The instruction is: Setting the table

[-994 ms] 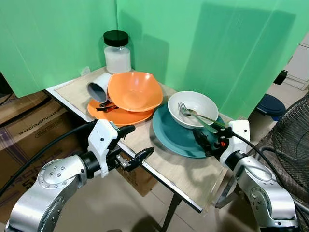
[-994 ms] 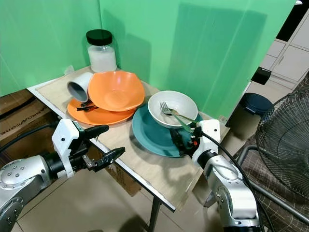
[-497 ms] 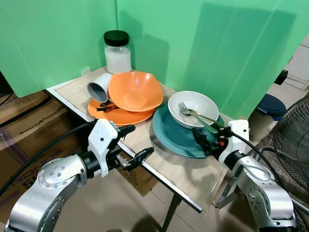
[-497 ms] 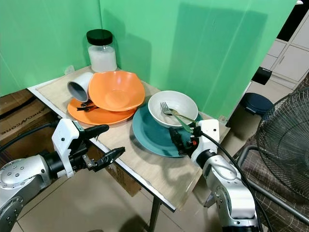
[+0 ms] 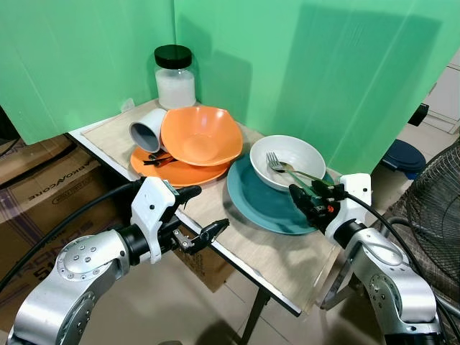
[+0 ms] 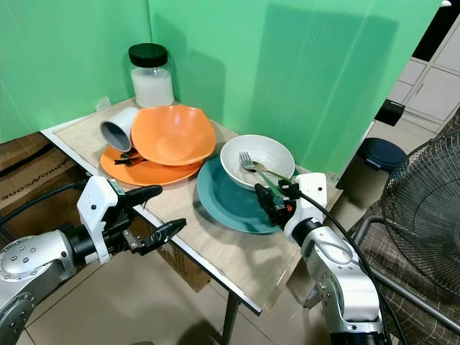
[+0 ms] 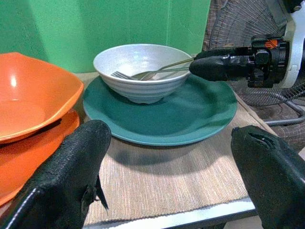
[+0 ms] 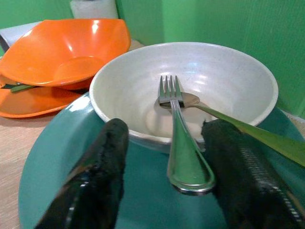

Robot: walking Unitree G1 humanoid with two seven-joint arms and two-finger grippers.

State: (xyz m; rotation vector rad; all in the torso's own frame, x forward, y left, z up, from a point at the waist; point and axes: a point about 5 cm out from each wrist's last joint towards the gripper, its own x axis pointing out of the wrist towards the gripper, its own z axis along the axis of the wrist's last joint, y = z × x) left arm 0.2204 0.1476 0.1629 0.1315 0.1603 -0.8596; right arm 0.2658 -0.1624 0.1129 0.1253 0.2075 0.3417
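Note:
A white bowl (image 5: 287,154) stands on a teal plate (image 5: 255,198) at the table's right. In the bowl lie a steel fork (image 8: 174,124) and a green-handled spoon (image 8: 248,126), their handles sticking out over the rim. My right gripper (image 5: 305,201) hovers open over the plate, one finger on each side of the fork's handle end, touching nothing that I can see. My left gripper (image 5: 205,212) is open at the table's front edge, holding nothing. Farther left, an orange bowl (image 5: 201,133) and a tipped white cup (image 5: 147,129) rest on an orange plate (image 5: 172,174).
A black-lidded jar (image 5: 175,77) stands in the back corner against the green backdrop. Cardboard boxes (image 5: 50,183) sit on the floor to the left. A wire fan (image 5: 435,208) and a dark bin (image 5: 402,154) are to the right. Bare mat (image 7: 157,181) lies before the plates.
My right gripper has risen slightly and edged toward the bowl, so the fork handle now lies between its fingers. The left arm has not moved.

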